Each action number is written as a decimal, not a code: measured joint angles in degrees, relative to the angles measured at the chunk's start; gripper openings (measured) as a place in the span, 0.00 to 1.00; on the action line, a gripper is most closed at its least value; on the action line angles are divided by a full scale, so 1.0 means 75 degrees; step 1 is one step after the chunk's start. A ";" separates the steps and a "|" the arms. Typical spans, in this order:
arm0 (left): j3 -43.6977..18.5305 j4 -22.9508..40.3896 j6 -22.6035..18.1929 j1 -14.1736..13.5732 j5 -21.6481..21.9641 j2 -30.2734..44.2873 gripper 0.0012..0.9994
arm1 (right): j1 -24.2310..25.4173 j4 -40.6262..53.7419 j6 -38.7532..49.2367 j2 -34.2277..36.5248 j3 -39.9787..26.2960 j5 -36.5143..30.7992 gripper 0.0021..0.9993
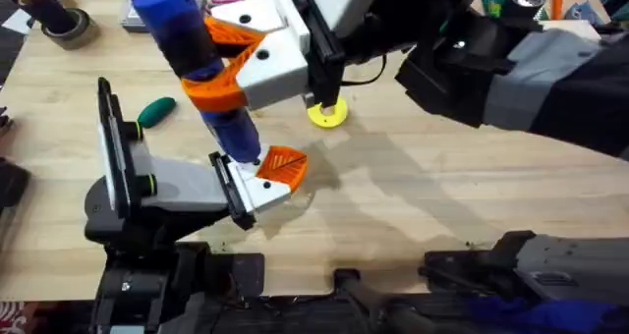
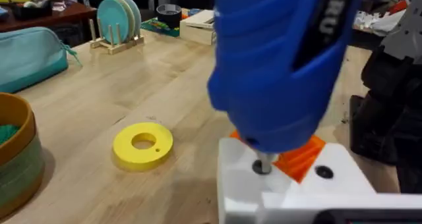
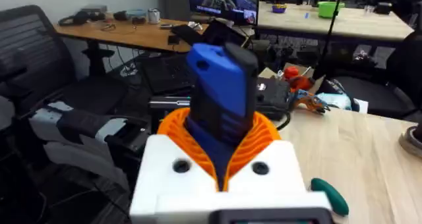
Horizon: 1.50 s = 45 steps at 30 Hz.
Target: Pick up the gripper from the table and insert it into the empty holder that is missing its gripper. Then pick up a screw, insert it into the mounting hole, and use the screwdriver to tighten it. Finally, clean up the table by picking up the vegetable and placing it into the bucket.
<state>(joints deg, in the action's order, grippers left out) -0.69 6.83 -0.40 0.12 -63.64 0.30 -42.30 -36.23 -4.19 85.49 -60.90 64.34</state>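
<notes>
I've got the screwdriver (image 1: 201, 64) in my right gripper (image 1: 228, 67), orange pads (image 3: 264, 135) clamped round its blue barrel, tool standing near upright w/ tip down. The bit sits in the mounting hole on the white holder (image 2: 290, 184) of my left gripper (image 1: 265, 177); an orange tip shows just behind the bit. Left gripper's opening I can't tell, nothing visibly held. Green vegetable (image 1: 155, 109) lies on the table (image 1: 413, 206) toward the left edge, apart from both arms. Yellow ring (image 1: 327, 112) rests flat mid-table, toward the far edge. Bucket (image 2: 14, 155) w/ green stuff inside stands near the ring in the left wrist view.
</notes>
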 joint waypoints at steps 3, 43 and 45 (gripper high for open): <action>0.0000 0.0000 0.0000 0.0000 0.0000 0.0003 0.00 | 0.0017 0.0000 0.0000 0.0000 0.0000 0.0000 0.02; 0.0000 0.0000 -0.0117 0.0000 0.0000 0.0003 0.00 | 0.0321 -0.0979 -0.1443 0.0003 -0.0519 0.0813 0.02; 0.0000 0.0000 -0.0117 0.0000 0.0000 0.0003 0.00 | 0.0321 -0.0941 -0.1346 0.0003 -0.0519 0.0813 0.02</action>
<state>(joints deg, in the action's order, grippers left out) -0.69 6.83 -1.28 0.12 -63.64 0.32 -39.90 -43.29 -14.28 85.52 -64.79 70.43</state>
